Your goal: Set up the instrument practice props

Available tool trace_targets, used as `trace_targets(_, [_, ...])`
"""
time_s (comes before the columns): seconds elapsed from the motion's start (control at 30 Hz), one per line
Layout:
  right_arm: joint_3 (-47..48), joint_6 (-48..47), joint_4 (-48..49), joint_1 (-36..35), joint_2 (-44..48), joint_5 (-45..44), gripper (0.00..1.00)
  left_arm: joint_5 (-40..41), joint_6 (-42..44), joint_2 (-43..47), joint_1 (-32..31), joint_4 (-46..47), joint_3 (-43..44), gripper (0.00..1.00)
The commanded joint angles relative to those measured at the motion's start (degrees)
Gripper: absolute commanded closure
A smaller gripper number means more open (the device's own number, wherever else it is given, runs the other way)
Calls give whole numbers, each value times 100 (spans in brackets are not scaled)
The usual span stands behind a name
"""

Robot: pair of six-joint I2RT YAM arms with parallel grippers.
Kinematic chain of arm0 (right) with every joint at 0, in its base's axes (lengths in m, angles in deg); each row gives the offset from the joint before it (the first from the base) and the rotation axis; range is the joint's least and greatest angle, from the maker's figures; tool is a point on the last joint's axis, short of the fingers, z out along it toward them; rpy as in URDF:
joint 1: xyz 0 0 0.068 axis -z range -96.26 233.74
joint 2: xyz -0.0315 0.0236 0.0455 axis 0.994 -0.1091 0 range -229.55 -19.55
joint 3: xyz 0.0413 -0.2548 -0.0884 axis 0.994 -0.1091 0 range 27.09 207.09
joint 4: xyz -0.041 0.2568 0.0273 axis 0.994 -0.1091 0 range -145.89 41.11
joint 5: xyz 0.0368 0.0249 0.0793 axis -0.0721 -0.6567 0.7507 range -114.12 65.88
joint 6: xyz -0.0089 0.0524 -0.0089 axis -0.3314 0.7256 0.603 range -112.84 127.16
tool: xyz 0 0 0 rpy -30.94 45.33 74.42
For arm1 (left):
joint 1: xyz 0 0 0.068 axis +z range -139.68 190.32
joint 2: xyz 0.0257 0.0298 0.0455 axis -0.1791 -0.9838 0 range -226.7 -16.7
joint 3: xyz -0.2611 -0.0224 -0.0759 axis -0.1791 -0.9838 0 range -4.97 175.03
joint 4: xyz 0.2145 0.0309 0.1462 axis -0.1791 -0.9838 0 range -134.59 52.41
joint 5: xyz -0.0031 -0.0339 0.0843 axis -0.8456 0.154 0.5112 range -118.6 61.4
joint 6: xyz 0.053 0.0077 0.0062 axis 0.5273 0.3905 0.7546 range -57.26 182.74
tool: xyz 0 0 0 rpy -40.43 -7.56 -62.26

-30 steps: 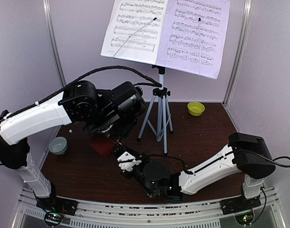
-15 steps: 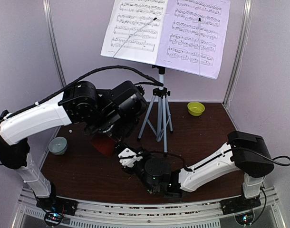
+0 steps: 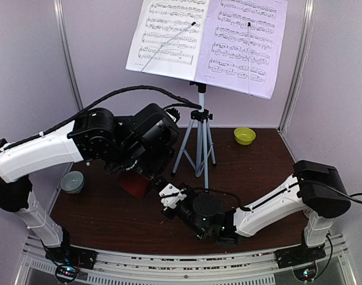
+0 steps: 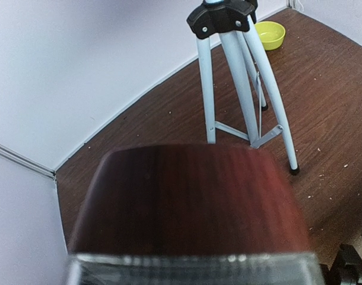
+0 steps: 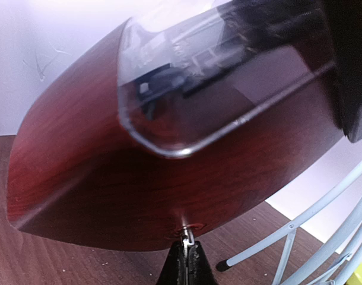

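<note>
The red-brown pyramid metronome (image 3: 135, 185) with a clear cover is held tilted just above the table, left of the silver tripod (image 3: 199, 142). My left gripper (image 3: 137, 172) is shut on it from above; the metronome fills the left wrist view (image 4: 187, 202), where the fingers are hidden. My right gripper (image 5: 186, 248) is shut on a small metal key (image 5: 187, 233) on the metronome's side (image 5: 110, 178). In the top view the right gripper (image 3: 157, 187) sits right against the metronome. Two sheet-music pages (image 3: 166, 35) (image 3: 243, 44) rest on the stand's desk.
A yellow-green bowl (image 3: 244, 135) sits at the back right, also seen in the left wrist view (image 4: 270, 34). A small grey-green bowl (image 3: 72, 181) stands at the left table edge. The tripod legs (image 4: 240, 77) spread just right of the metronome. Walls close the sides and back.
The right arm's wrist has slid right and slightly away, with its gripper staying at the metronome. The left arm has shifted a little, and the metronome has moved slightly right.
</note>
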Motion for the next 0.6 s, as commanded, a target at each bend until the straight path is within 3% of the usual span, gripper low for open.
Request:
trace_targets(0.0, [-134, 950, 32, 111, 441, 708, 100, 241, 359, 493, -20, 879, -218, 66])
trace_targets(0.57, [-471, 2877, -74, 446, 1024, 2510, 100, 162, 912, 858, -64, 2071, -1101, 67])
